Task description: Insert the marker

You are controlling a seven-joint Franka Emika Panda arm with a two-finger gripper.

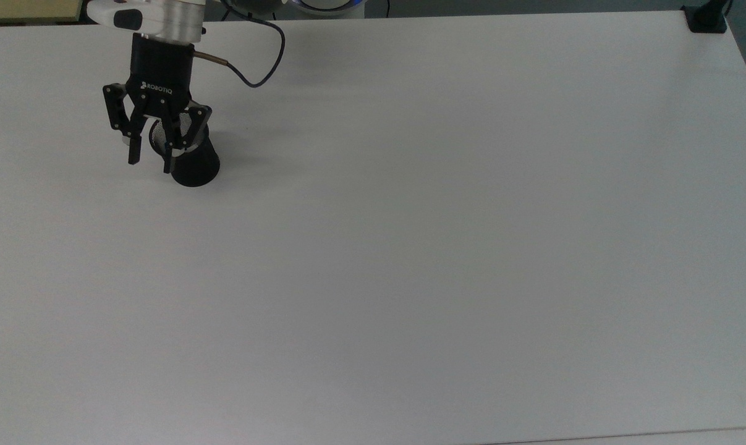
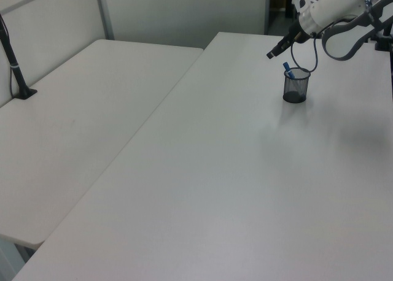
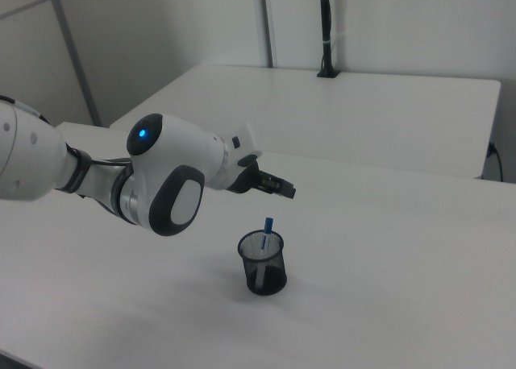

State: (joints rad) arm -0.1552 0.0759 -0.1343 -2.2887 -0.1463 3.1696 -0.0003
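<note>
The marker (image 3: 267, 229) stands inside the black mesh cup (image 3: 263, 266), its blue end poking above the rim. In the left view the marker (image 2: 287, 69) leans at the cup's (image 2: 296, 88) left side. My gripper (image 1: 151, 159) is open with nothing between its fingers. In the top view it hangs above the cup (image 1: 192, 162), over the rim's left part. In the right view the gripper (image 3: 284, 190) is just above and slightly right of the marker. The left view has the gripper (image 2: 271, 53) up and to the left of the cup.
The cup stands near the far left of a wide white table (image 1: 440, 247). A black cable (image 1: 255, 68) loops off the wrist. A black clamp (image 1: 706, 18) sits at the table's far right corner. A second table (image 2: 73, 121) with a black pole (image 2: 15, 66) adjoins.
</note>
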